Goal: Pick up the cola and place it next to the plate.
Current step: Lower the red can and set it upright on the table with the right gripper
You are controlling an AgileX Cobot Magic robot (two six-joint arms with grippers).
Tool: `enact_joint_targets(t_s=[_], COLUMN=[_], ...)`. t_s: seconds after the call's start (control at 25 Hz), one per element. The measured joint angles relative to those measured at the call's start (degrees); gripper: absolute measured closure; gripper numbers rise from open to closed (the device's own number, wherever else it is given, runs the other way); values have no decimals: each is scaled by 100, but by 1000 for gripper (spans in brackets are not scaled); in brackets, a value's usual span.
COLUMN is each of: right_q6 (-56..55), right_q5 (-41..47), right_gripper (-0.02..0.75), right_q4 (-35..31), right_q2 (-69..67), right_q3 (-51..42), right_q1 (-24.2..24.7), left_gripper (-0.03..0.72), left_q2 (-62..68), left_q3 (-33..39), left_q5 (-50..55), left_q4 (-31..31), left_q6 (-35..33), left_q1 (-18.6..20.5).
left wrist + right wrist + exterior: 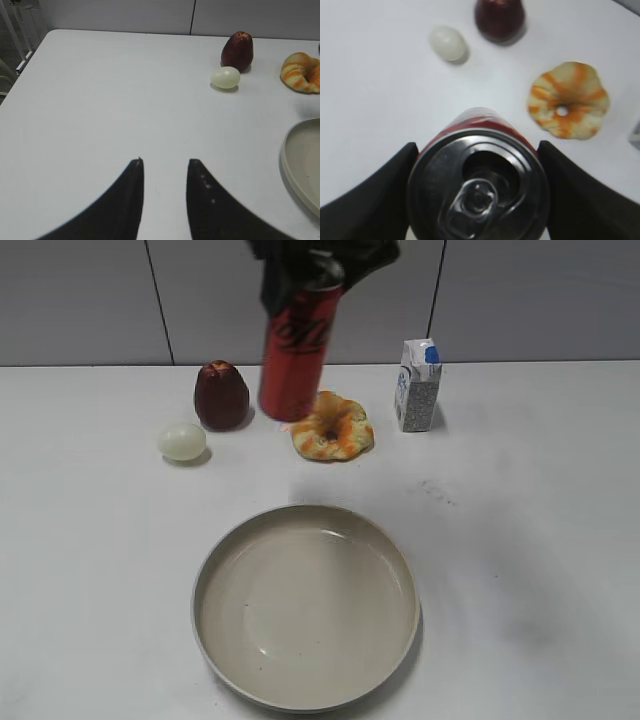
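- Right wrist view: the right fingers (380,200) pinch the cola (479,192) on both sides just under its silver top.
- The cola hangs tilted, clear of the desk (520,500), above the croissant-like bread (333,428) and behind the plate (306,607).
- The left fingers (132,200) are spread, empty, high over bare desk.

One can (296,350), one plate (305,607), one carton (417,386).
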State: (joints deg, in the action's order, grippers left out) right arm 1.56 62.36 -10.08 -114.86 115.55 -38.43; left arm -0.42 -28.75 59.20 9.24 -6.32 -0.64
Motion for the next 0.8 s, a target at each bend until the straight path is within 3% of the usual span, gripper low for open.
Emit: enact_joint_targets(t_s=[0.12,0.32,0.52,0.8], right_q6=[128,210,216,222], right_q5=[-45,-111,-113,-140], right_gripper=[227,227,227,227], right_q4=[0,74,171,179], right_q2=[-6,-165,-665,-1123], right_q3=[0,0,-5,-33], right_q1=[-732,-1482,-1783,-1815], left_gripper=[452,452,452,452], left_q2=[0,0,0,0], left_q3=[0,0,0,0], left_q5=[0,0,0,0], left_q4=[0,0,0,0], left_q6=[0,0,0,0], left_q1=[0,0,0,0])
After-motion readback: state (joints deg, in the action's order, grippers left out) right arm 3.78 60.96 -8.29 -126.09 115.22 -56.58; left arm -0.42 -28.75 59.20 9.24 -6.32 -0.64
